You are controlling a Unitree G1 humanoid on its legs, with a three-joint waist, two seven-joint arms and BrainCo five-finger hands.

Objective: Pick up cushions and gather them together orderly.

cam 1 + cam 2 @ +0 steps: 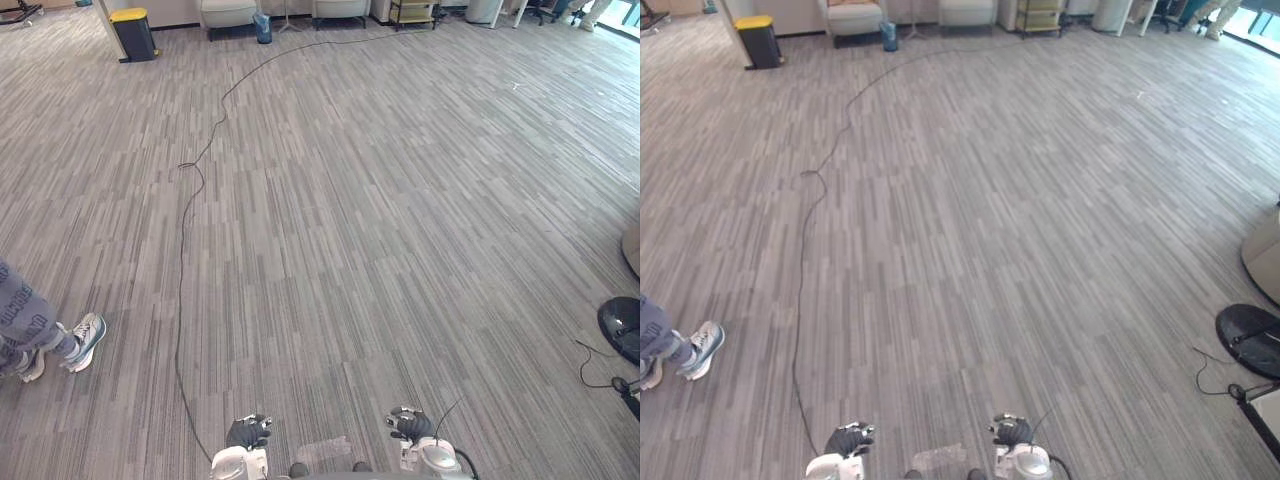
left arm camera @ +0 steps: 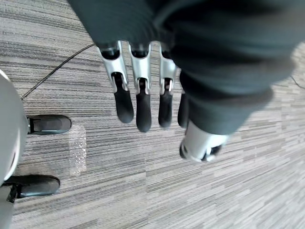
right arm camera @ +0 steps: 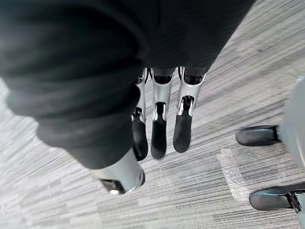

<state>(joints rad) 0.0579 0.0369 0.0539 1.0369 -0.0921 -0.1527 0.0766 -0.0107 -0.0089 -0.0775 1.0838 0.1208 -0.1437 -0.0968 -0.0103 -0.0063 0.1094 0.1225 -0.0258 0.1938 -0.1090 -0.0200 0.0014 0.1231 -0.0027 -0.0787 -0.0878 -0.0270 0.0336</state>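
Both empty: left hand (image 2: pixel 142 107) and right hand (image 3: pixel 158 129) hang relaxed, fingers straight, above the grey striped carpet floor (image 1: pixel 380 200). Can't tell where the cushions are. Risk: turning to search could clip the person's grey-white sneaker (image 1: pixel 85 340) on the left or the black round base (image 1: pixel 622 325) on the right.

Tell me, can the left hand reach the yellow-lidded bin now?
Probably not: the left hand hangs open at the view's near edge, while the bin stands far off across the carpet.
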